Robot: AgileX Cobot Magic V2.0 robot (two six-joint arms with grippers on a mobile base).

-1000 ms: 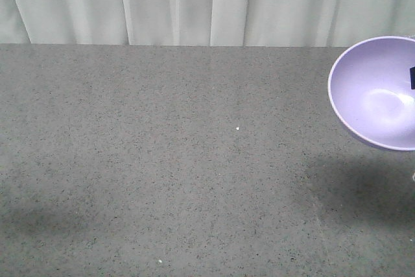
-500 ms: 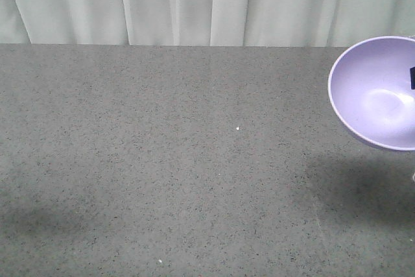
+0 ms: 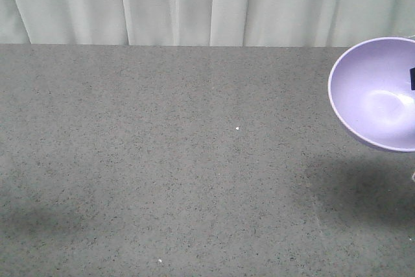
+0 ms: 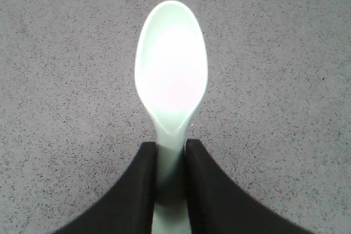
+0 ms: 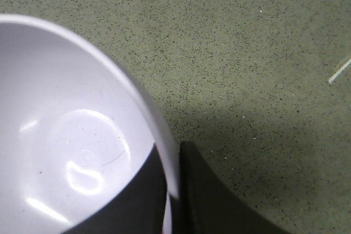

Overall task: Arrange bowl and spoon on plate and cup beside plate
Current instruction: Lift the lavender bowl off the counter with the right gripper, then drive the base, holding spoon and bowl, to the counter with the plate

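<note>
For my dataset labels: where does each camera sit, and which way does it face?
Front view: from the near side, faces across the table to the curtain; one dark tip of the right jaws shows.
Left wrist: looks down past the left jaws, shut on the spoon.
Right wrist: looks down past the right jaws, shut on the bowl's rim.
Front and right wrist share the bowl.

light: soft, even | glare: spoon (image 4: 171, 64) blown white | shadows: soft on table (image 3: 162, 160) | focus: sharp

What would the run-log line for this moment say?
left gripper: shut on spoon | right gripper: shut on bowl rim, bowl tilted above table | plate, cup: not in view
</note>
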